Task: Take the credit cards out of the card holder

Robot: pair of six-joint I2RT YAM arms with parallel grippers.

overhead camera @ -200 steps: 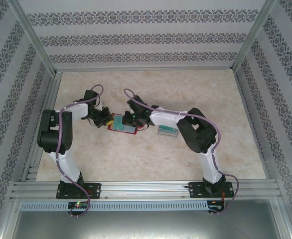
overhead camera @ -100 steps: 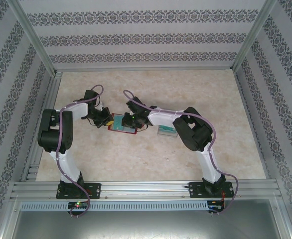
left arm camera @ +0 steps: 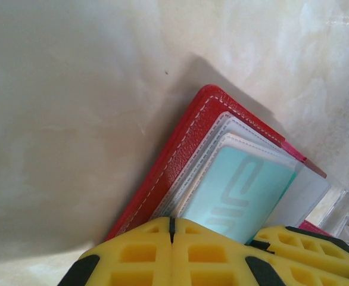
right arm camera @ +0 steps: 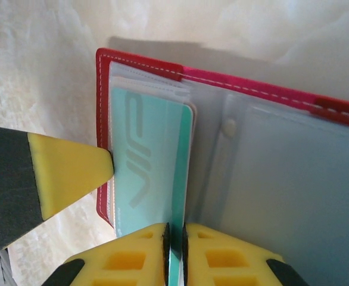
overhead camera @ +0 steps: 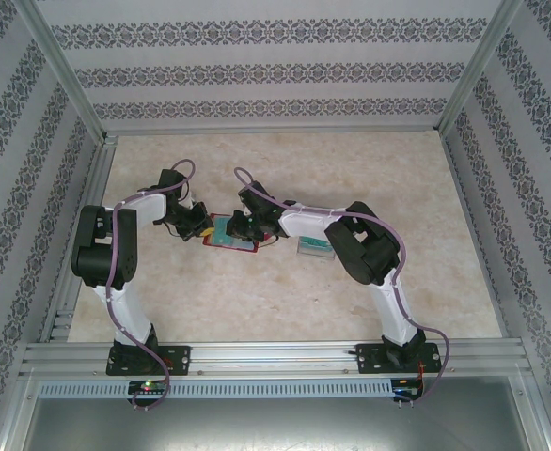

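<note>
Both arms folded inward, left fingers (left arm camera: 133, 256) pinched together and right fingers (right arm camera: 222, 262) part open.

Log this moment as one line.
right claw: part open at teal card | teal card: in open red wallet | left claw: shut, tip at wallet edge

One card holder (left arm camera: 183, 143), two teal cards (right arm camera: 150, 167) (overhead camera: 315, 248)

- Top external: bright, even light from above; the arms (overhead camera: 116, 244) throw only faint, soft shadows on the pale table (overhead camera: 257, 291).
- Left wrist: the card holder (left arm camera: 180, 149) casts a broad soft shadow up and left; glare bleaches the upper right corner; the left gripper (left arm camera: 170, 229) looks slightly soft at the bottom edge.
- Right wrist: lettering on the credit card (right arm camera: 153, 155) is crisp; the table is overexposed, nearly white.
</note>
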